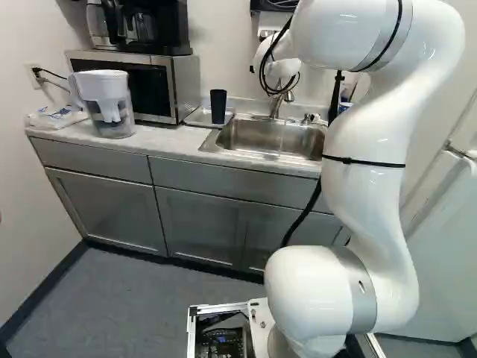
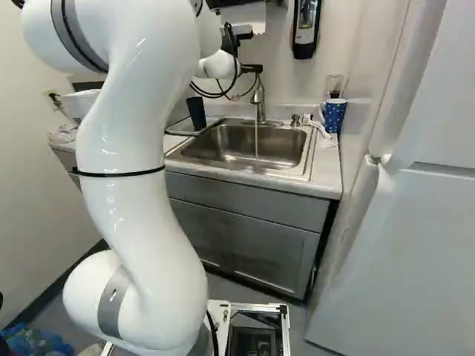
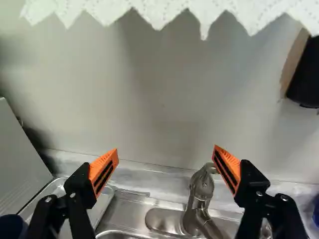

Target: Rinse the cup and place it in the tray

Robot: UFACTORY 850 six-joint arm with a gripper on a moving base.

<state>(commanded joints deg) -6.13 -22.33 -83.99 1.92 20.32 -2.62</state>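
Standing upright on the metal tray was the dark cup, with the silver microwave close on one side and the sink on the other. The claw was up over the back of the sink, away from the cup. Its two fingers were wide apart, and they had nothing in their grip.

The shiny tap stuck up ahead of the claw and lower down, so it was in the way there. A thin stream of water ran from it into the sink. Above the claw hung a white paper towel with a zigzag edge. A black soap box was on the wall, off to one side.

Past the sink, at the right of the right base view, a blue cup with white dots stood on the counter, with a clear glass near it. The big white fridge stood on that side too.

At the left of the left base view, a water jug stood in front of the microwave, and a plastic pack lay beside the jug. On top of the microwave sat a black coffee maker.
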